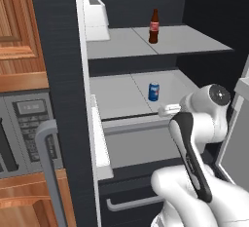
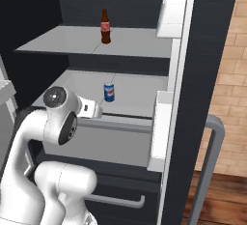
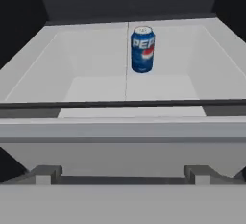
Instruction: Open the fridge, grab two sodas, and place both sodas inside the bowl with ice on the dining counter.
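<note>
Soda can point(image 3: 142, 49) upright, upper centre of frame, beyond shelf lip point(image 3: 123, 128); gripper point(image 3: 123, 175) wide open, empty. Risks clipping lip or toppling can.

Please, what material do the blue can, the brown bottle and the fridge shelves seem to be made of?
The blue can looks like painted metal: a silvery top rim and a printed logo. The brown bottle looks like dark glass or plastic with a red paper-like label; the rendering leaves this open. The fridge shelves look like matte pale grey plastic, flat and without shine.
</note>
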